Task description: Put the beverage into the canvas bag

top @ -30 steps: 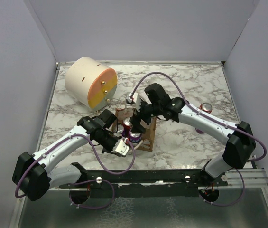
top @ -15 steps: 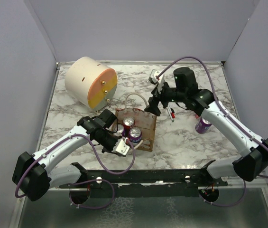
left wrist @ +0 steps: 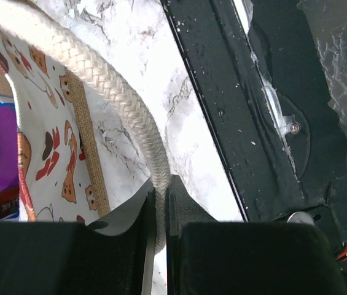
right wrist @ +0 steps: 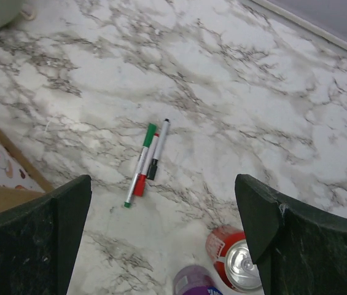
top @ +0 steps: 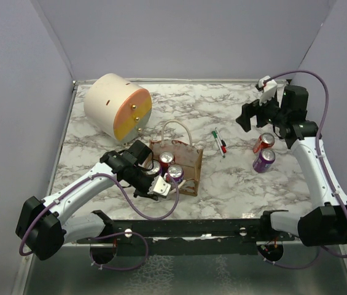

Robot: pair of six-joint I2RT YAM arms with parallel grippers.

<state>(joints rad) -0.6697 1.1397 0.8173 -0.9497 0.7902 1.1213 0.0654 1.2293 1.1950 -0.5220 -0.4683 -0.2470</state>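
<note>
While the left end effector [left wrist: 159,212] is pinched tight on a cream loop handle [left wrist: 121,101] of the canvas bag [top: 188,166], the right end effector [right wrist: 163,215] hangs with its fingers spread wide and nothing between them. The canvas bag stands upright on the marble tabletop [top: 222,178] with its mouth open upward. The braided handle runs from the bag's printed lining down into the closed gap between the left fingers [left wrist: 191,246]. The bag's second handle [top: 174,128] arches up on its far side.

Three can tops show inside the bag: a red-rimmed can [top: 166,158] toward the far side, a purple-rimmed can [top: 174,173] at the near side, and a third can [top: 154,166] at the left side, partly hidden by the left arm.

Well to the right of the bag, a red beverage can [top: 263,142] and a purple beverage can [top: 263,160] sit just beside each other on the tabletop. The right end effector hovers above them, on the side away from the bag. Three markers [top: 220,142] lie side by side between the bag and those cans. A cream-and-orange cylinder [top: 118,106] lies on its side beyond the bag, to its far left, with its orange face turned toward the bag.
</note>
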